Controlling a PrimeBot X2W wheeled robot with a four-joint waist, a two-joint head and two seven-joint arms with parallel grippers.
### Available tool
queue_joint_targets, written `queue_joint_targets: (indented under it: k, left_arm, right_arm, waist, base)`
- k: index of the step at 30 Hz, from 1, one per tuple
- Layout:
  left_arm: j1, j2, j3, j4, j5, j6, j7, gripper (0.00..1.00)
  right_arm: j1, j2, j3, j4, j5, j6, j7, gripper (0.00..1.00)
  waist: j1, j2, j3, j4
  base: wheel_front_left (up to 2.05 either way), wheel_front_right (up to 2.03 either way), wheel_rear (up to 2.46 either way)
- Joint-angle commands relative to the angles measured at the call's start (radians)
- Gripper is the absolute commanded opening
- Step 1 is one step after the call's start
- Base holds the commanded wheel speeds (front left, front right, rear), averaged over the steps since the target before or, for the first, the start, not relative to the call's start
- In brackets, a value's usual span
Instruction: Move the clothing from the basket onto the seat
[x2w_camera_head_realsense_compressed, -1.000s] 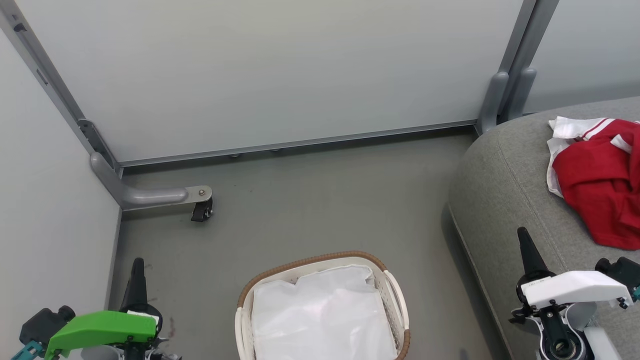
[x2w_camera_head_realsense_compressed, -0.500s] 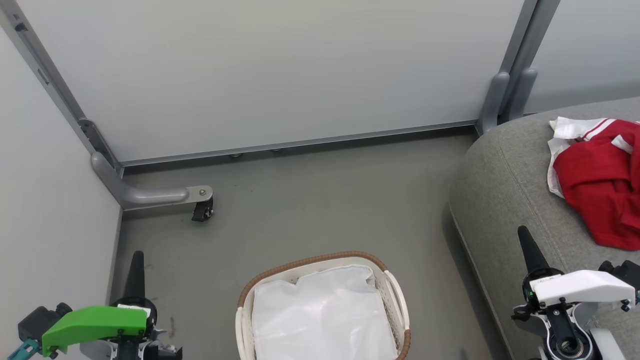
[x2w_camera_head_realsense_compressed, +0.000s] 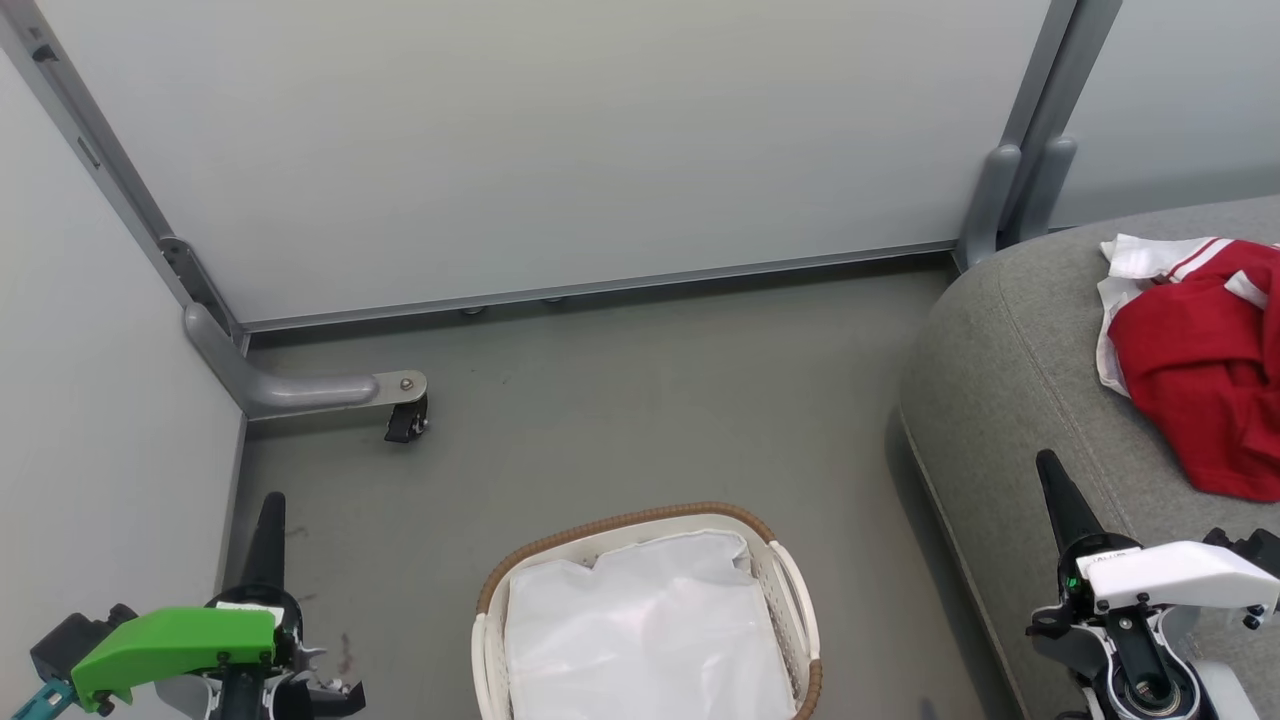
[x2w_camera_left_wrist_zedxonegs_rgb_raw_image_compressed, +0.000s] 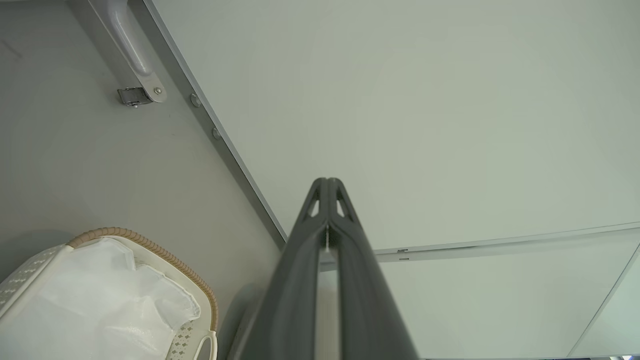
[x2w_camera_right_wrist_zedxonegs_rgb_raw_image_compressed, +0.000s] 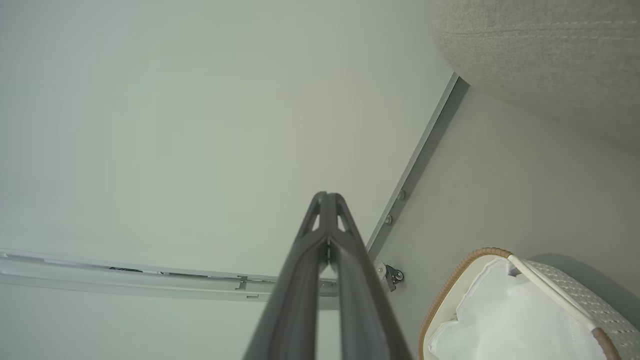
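The left gripper has its two dark fingers pressed together with nothing between them. It stands upright over the floor, to the left of the basket and apart from it, with its green-capped wrist below. The right gripper is likewise closed and empty. Its fingers point up on the basket's right, over the front part of the seat, with its white-capped wrist beneath.

The basket sits on the floor between the two arms, touched by neither, its white liner lying bare inside. The clothing, a crumpled red heap with a white sleeve and stripe trim, lies on the seat. It is well to the right of the basket and beyond the right gripper, clear of its fingertips. Far to the basket's left, a caster wheel on a grey bracket stands near the foot of the wall panel.
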Motion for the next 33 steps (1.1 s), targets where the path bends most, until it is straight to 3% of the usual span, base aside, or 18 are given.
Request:
queue_joint_targets:
  k: [1, 33]
  left_arm:
    - [-0.023, 0.0, 0.005, -0.008, -0.022, 0.0, 0.005, 0.0]
    - [-0.036, -0.009, 0.031, -0.026, -0.223, 0.0, 0.065, 0.0]
  right_arm:
    - [0.005, -0.006, -0.004, -0.012, 0.024, -0.001, 0.007, 0.0]
    - [0.019, -0.008, -0.015, -0.038, 0.26, -0.001, 0.067, 0.0]
  waist:
    - [0.0, 0.0, 0.0, 0.0]
    - [0.0, 0.0, 0.0, 0.005]
  base:
    - [0.0, 0.0, 0.0]
    - [0.0, 0.0, 0.0]
